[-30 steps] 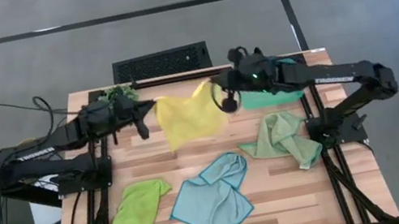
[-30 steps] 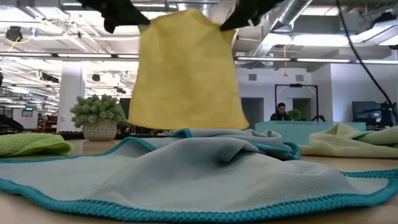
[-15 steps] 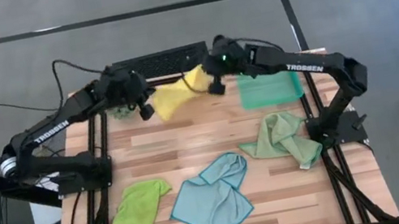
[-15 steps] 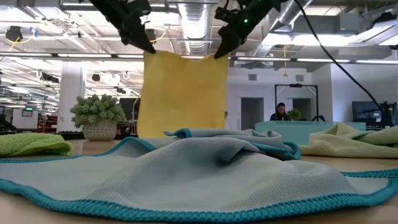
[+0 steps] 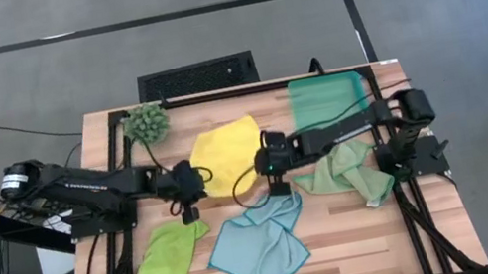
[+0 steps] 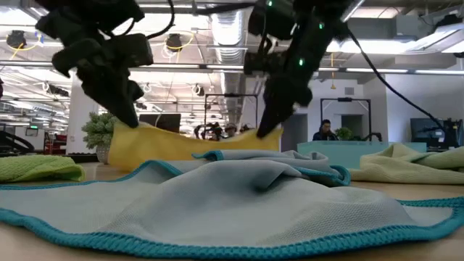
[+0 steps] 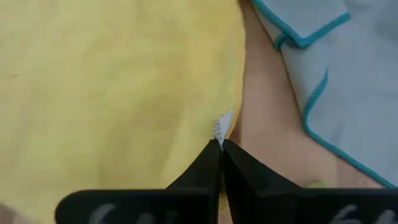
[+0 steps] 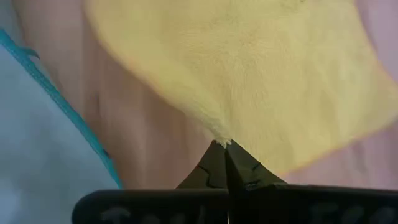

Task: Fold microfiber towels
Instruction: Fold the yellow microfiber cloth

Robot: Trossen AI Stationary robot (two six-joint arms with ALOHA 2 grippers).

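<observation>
Your yellow towel (image 5: 224,147) now hangs with its near edge held up off the wooden counter (image 5: 240,226), mid-counter, its far edge pointing toward the spiky plant (image 5: 148,124) and the teal tray (image 5: 328,100). Your left gripper (image 5: 187,207) is pinched closed on the towel's near left corner, and your right gripper (image 5: 279,186) is pinched closed on the near right corner; both wrist views show the finger tips meeting on a tuft of yellow fabric.

Just beside those two corners, on the near side, sits the light blue towel (image 5: 262,239), rumpled with its teal hem curling up; its top fold nearly reaches the right gripper. The lime green towel (image 5: 164,262) lies bunched near the front left edge, and the pale sage towel (image 5: 350,169) is heaped by the right edge. Bare wood shows between the yellow towel and the plant.

Half a second ago the yellow towel hung in the air near the back edge; you've since brought it down and toward the front.
</observation>
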